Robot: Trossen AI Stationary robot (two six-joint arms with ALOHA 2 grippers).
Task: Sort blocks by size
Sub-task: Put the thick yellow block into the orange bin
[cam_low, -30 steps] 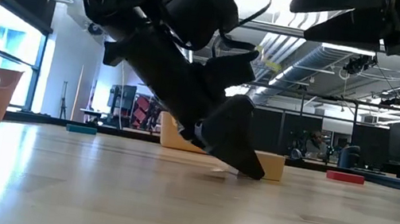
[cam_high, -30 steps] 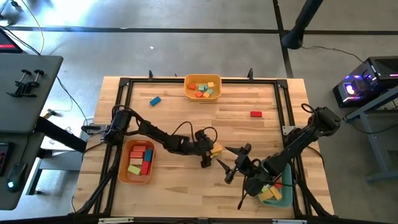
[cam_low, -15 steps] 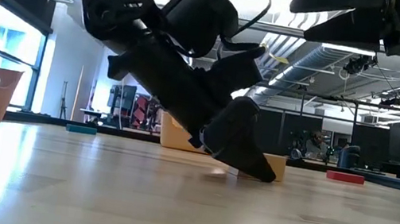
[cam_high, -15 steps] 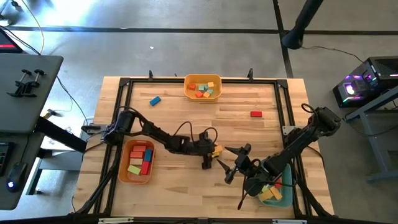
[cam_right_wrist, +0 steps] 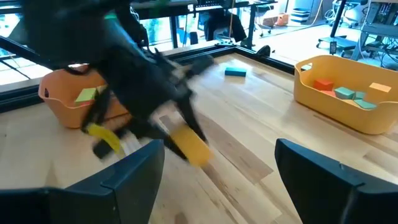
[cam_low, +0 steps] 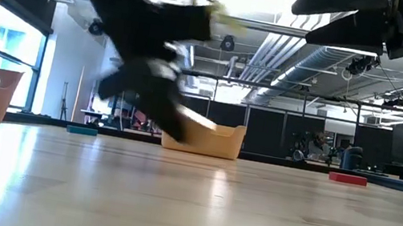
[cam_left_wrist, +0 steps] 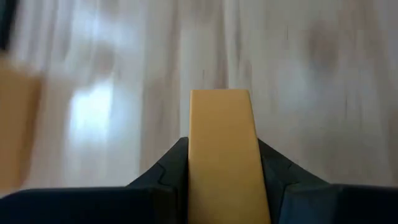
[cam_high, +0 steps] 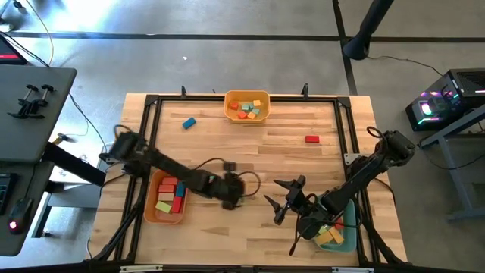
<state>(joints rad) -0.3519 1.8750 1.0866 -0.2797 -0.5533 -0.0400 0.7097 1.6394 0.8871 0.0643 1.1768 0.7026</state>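
The left gripper [cam_left_wrist: 222,186] is pinched on a long yellow-orange rectangular block [cam_left_wrist: 224,155]; in the left wrist view the block sits squarely between the two dark fingers [cam_left_wrist: 166,171], one finger against each long side, and sticks out forward past their tips over the pale wooden table [cam_left_wrist: 323,74]. In the high view this gripper [cam_high: 229,193] hovers just beside the orange plastic bin [cam_high: 151,212], on the side facing the table's middle, with the left arm stretched across above that bin. The right wrist view shows the block [cam_right_wrist: 189,144] tilted, raised off the wood, near the orange bin [cam_right_wrist: 59,102].

The right gripper [cam_high: 282,201] hangs with its fingers spread wide and nothing between them, well apart from the orange bin and next to the teal-green plastic bin [cam_high: 350,239].

Other blocks lie far from the orange bin: a flat blue block [cam_high: 189,122] and a flat red block [cam_high: 311,139] loose on the table, and several small coloured ones inside the yellow plastic bin [cam_high: 229,111]
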